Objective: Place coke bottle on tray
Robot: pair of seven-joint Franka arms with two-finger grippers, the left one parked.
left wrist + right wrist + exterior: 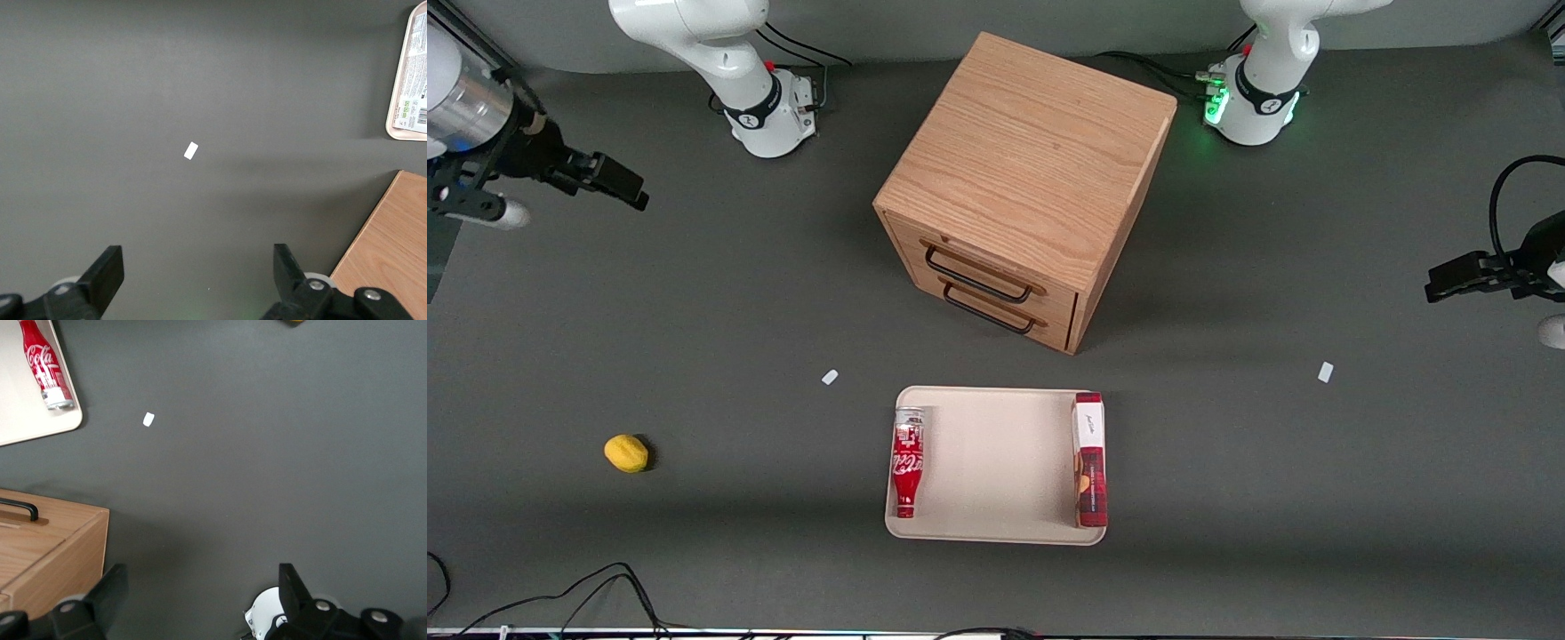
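The coke bottle (907, 462) lies on its side on the beige tray (996, 467), along the tray's edge toward the working arm's end, neck pointing toward the front camera. The right wrist view also shows the bottle (45, 365) on the tray (20, 407). My right gripper (609, 182) is open and empty, held high above the table toward the working arm's end, well away from the tray; its black fingers (110, 593) stand wide apart over bare mat.
A red plaid box (1090, 460) lies on the tray's edge toward the parked arm. A wooden drawer cabinet (1027, 182) stands farther from the camera than the tray. A yellow lemon (626, 452) lies toward the working arm's end. Two white markers (830, 377) (1325, 372) lie on the mat.
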